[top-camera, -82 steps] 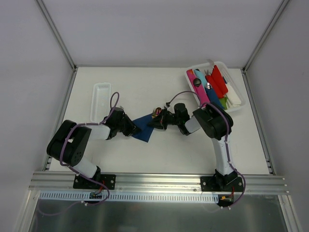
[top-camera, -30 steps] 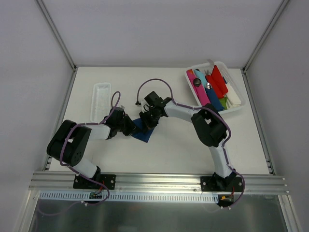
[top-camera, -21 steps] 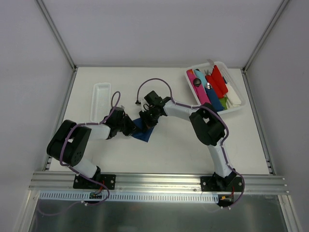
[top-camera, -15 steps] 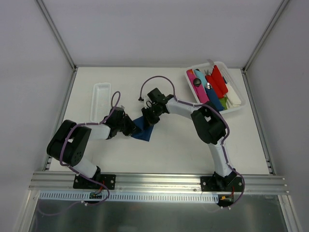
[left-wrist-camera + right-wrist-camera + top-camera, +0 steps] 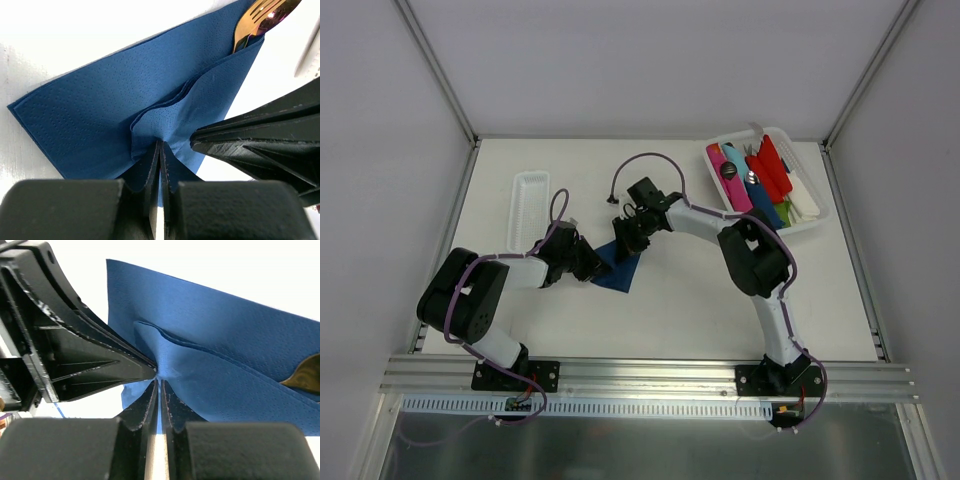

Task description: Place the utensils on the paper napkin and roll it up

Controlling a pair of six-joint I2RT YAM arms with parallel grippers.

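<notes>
- I am watching the paper napkin (image 5: 100, 110) lying on the tabletop (image 5: 670, 310), left of center in the top view, at about 4 o'clock from the white tray (image 5: 528, 205).
- The left pincer (image 5: 160, 150) is gripping a raised flap of the paper napkin, its jaws narrowed to a slit with blue paper pinched between them.
- The right pincer (image 5: 160, 387) is clamping that same flap from the opposite side, jaws likewise nearly together on the paper; the 2 tips are almost touching.
- In the top view the left pincer is reaching in from the napkin's 9 o'clock and the right pincer from its 1 o'clock.
- The utensils (image 5: 257, 17) are lying tucked under the flap; a coppery fork head and a spoon head are poking out, at 1 o'clock in the left wrist view. I cannot tell how many pieces are hidden.
- The relation I am steering by: the bundle's long axis is running from the pinch point at 6 o'clock up to the fork head at 1 o'clock, so I judge that rolling should go across that line.
- Both arms are equally close, each already holding paper.
</notes>
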